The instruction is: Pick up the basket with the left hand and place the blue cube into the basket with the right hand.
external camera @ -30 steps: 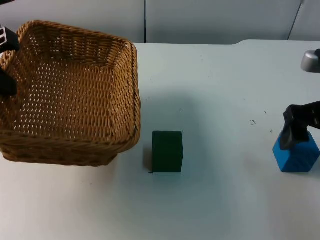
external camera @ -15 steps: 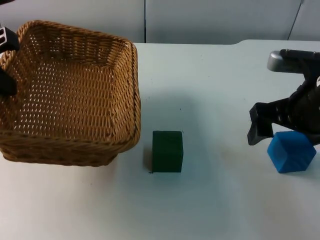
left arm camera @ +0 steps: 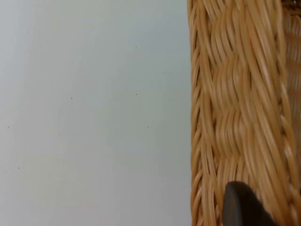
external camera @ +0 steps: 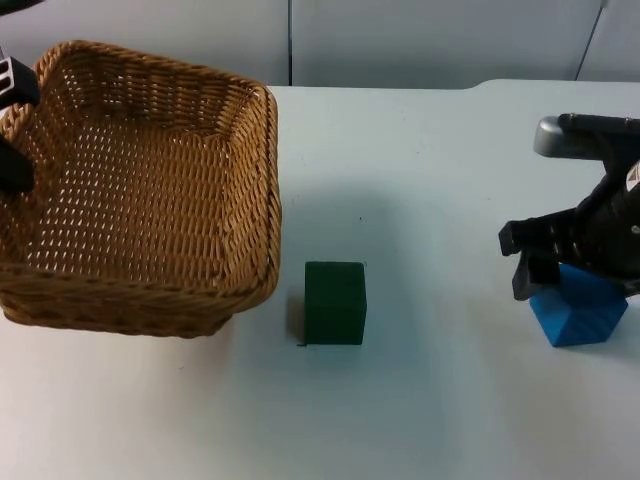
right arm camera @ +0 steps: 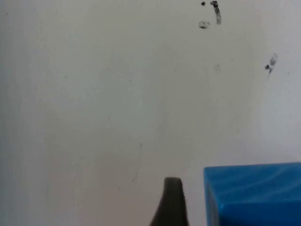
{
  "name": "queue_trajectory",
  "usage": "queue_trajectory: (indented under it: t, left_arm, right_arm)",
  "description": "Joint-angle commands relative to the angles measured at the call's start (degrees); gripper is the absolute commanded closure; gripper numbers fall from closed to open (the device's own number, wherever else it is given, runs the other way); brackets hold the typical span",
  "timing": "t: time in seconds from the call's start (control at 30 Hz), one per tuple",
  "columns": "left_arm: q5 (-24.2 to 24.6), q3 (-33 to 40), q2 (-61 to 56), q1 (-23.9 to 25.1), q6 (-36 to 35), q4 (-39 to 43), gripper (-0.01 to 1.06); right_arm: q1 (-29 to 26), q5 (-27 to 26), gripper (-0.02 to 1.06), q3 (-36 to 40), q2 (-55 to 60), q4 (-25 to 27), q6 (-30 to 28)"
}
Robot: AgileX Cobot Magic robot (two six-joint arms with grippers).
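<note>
Top view, from left to right: the basket (external camera: 140,190) is held clamped at its rim by the left gripper (external camera: 12,130); a green cube (external camera: 335,302) is passed; the right gripper (external camera: 570,268), fingers apart, has been lowered over the blue cube (external camera: 578,312) since before, so grasping seems next

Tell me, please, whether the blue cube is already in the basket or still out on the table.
Out. The blue cube sits on the table at the right gripper; the basket is empty.
</note>
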Motion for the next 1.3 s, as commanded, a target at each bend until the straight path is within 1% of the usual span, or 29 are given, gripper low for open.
queue_trajectory:
  t: [0.0,0.03,0.07,0.1,0.17,0.2,0.27,0.3,0.5,0.63,0.67,0.8,0.83,0.87,0.9,1.0,1.03,1.13,1.17,1.27]
  left_arm:
    - [0.48,0.01,-0.75,0.07,0.10,-1.09,1.05]
    - [0.48,0.01,-0.75,0.07,0.10,-1.09,1.05]
    - [0.48,0.01,-0.75,0.07,0.10,-1.09,1.05]
    - [0.48,0.01,-0.75,0.07,0.10,-1.09,1.05]
    - [0.48,0.01,-0.75,0.07,0.10,-1.09,1.05]
    - [0.48,0.01,-0.75,0.07,0.10,-1.09,1.05]
    - [0.62,0.01,-0.75,0.07,0.09,-1.09,1.05]
    - [0.62,0.01,-0.75,0.07,0.09,-1.09,1.05]
    - [0.60,0.01,-0.75,0.07,0.09,-1.21,1.05]
    - [0.73,0.01,-0.75,0.07,0.09,-1.32,1.05]
    - [0.73,0.01,-0.75,0.07,0.09,-1.32,1.05]
    - [0.95,0.01,-0.75,0.07,0.09,-1.56,1.05]
    - [0.95,0.01,-0.75,0.07,0.09,-1.69,1.05]
    - [0.95,0.01,-0.75,0.07,0.09,-1.69,1.05]
    - [0.95,0.01,-0.75,0.07,0.09,-1.69,1.05]
    - [1.07,0.01,-0.75,0.07,0.09,-2.49,1.05]
    - [1.07,0.01,-0.75,0.07,0.09,-2.49,1.05]
    - [1.20,0.01,-0.75,0.07,0.09,-2.95,1.05]
    - [1.20,0.01,-0.75,0.07,0.09,-2.95,1.05]
    - [1.20,0.01,-0.75,0.07,0.09,-3.07,1.05]
  right_arm:
    - [0.15,0.00,0.47,-0.40,0.20,-1.52,1.42]
    - [0.15,0.00,0.47,-0.40,0.20,-1.52,1.42]
    - [0.15,0.00,0.52,-0.40,0.20,-1.52,1.42]
    - [0.15,-0.10,0.59,-0.40,0.20,-1.52,1.42]
    - [0.15,-0.10,0.76,-0.40,0.20,-1.52,1.42]
    - [0.15,-0.10,0.76,-0.40,0.20,-1.52,1.42]
    - [0.15,-0.10,1.01,-0.40,0.10,-2.58,1.42]
    - [0.15,0.05,1.05,-0.40,-0.16,-2.59,1.42]
    - [0.15,1.02,1.05,-0.49,-2.40,-2.59,1.42]
    - [0.15,2.58,1.05,-0.49,-8.66,-2.59,1.26]
    - [0.15,2.58,1.05,-0.49,-8.66,-2.59,1.26]
    - [0.15,3.01,1.05,-0.52,-18.24,-2.59,1.03]
    - [0.15,3.51,1.05,-1.09,-22.14,-2.59,1.03]
    - [0.15,3.51,1.05,-1.09,-22.14,-2.59,1.03]
    - [0.29,3.97,1.05,-1.68,-24.57,-2.59,0.90]
    - [2.13,5.01,1.05,-4.18,-30.10,-2.46,-0.27]
    - [2.13,5.01,1.05,-4.18,-30.10,-2.46,-0.27]
    - [6.21,4.88,1.05,-7.20,-32.57,-2.46,-0.53]
    - [6.21,4.88,1.05,-7.20,-32.57,-2.46,-0.53]
    - [12.34,4.58,1.05,-11.83,-31.66,-2.46,-1.60]
